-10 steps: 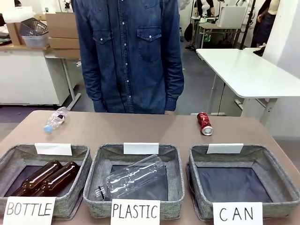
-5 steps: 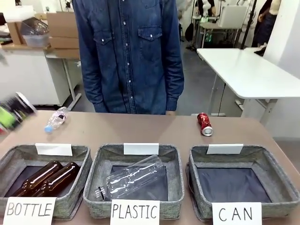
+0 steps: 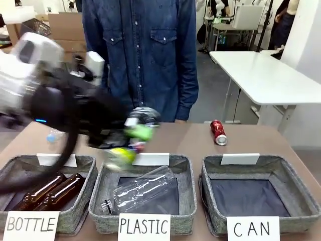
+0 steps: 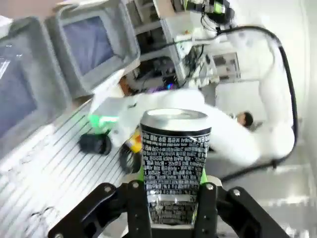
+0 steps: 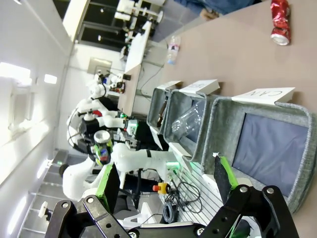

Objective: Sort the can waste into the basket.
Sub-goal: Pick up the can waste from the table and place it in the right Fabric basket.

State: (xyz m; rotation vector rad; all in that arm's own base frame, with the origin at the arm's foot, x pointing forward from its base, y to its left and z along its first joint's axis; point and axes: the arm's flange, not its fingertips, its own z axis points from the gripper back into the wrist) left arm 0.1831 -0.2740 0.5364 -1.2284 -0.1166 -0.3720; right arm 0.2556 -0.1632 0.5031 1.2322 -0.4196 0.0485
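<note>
A black can [image 4: 174, 163] with a silver top and white print stands between my left gripper's [image 4: 171, 198] fingers, which are shut on it. In the front view that left gripper [image 3: 131, 141] is blurred with motion above the far rim of the PLASTIC basket, and the black can [image 3: 144, 116] sticks out of it. A red can [image 3: 218, 132] lies on the table behind the grey basket [image 3: 296, 193] marked "CAN", whose dark lining is bare. My right gripper [image 5: 165, 181] is open and holds nothing, near the "CAN" basket [image 5: 218, 129], with the red can [image 5: 280, 20] farther off.
The BOTTLE basket [image 3: 85, 201] holds two brown glass bottles [image 3: 50, 191]. A clear plastic bottle [image 3: 143, 188] lies in the PLASTIC basket [image 3: 188, 201]. A person in a denim shirt [image 3: 145, 55] stands at the far edge. The left arm [image 3: 45, 90] spans the table's left half.
My left arm has swung in from the left edge with the black can and now hangs over the middle basket's far rim. The red can and the baskets have not moved.
</note>
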